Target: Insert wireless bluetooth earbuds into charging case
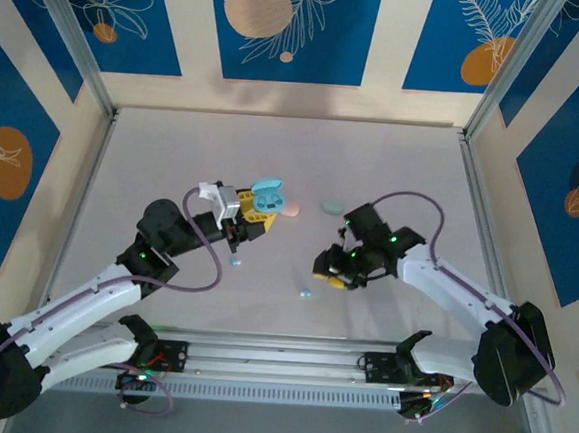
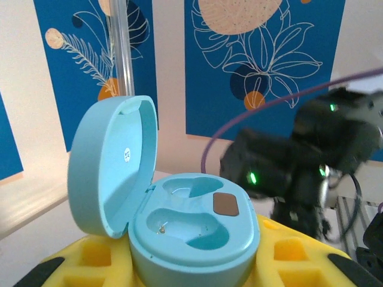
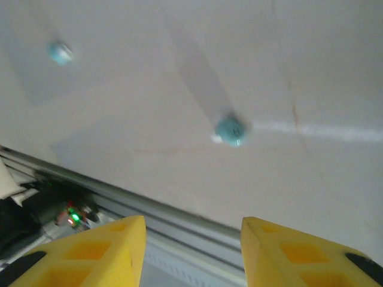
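At the left of the top view, one left gripper (image 1: pixel 253 214) is seen pinched on one light blue charging case (image 1: pixel 268 193), which is held clear of the table (image 1: pixel 175 147). In the left wrist view this case (image 2: pixel 191 233) is seated between two yellow fingers (image 2: pixel 90 254), its lid (image 2: pixel 111 161) hinged upright on the left. Two moulded wells are counted in its base, and no bud can be made out in either; one brown patch lies beside the rear well.

Two earbuds are counted on the table. One light blue earbud (image 1: pixel 234 262) lies just in front of the left gripper, apart from it. One teal earbud (image 1: pixel 306 293) lies further right, near the front rail and just beside the right gripper.

Behind them, one pink case (image 1: pixel 288 208) is set on the table well below the held case, and one pale green case (image 1: pixel 332 207) lies a little to its right. Three cases are thus counted.

At the right, one right gripper (image 1: pixel 333 273) is held low over the table. In the right wrist view its two yellow fingers (image 3: pixel 299 254) are spread, with nothing between them; the teal earbud (image 3: pixel 230 130) is seen beyond the gap and the light blue earbud (image 3: pixel 60 52) well apart at upper left
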`<state>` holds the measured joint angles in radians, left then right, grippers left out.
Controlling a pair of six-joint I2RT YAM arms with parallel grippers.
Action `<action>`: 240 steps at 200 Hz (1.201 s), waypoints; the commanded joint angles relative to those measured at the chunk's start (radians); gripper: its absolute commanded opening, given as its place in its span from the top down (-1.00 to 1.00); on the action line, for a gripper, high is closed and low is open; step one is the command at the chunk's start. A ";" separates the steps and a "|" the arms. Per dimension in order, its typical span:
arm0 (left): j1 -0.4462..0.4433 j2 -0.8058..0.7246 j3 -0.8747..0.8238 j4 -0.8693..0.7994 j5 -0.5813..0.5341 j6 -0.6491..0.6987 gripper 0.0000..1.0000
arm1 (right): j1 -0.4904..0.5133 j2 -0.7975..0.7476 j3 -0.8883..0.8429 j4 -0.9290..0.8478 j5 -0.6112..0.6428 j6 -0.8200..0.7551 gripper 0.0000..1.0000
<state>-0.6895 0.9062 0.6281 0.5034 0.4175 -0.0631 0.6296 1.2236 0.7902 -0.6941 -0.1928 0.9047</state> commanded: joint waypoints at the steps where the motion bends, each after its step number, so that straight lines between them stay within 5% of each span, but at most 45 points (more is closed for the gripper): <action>1: -0.008 -0.022 0.002 -0.018 -0.031 0.038 0.59 | 0.073 0.029 -0.051 0.103 0.007 0.158 0.03; 20: -0.008 -0.023 0.005 -0.030 -0.028 0.045 0.59 | 0.124 0.061 -0.079 0.163 0.039 0.221 -0.12; 76: -0.008 -0.029 0.006 -0.037 -0.025 0.046 0.59 | 0.160 0.134 -0.134 0.308 0.050 0.331 -0.14; 240: -0.008 0.020 0.036 -0.057 0.003 0.059 0.59 | 0.131 0.284 -0.075 0.361 0.112 0.291 0.01</action>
<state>-0.6899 0.9222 0.6300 0.4389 0.4030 -0.0177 0.7719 1.4834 0.6796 -0.3244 -0.1234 1.2308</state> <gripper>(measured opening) 0.334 0.508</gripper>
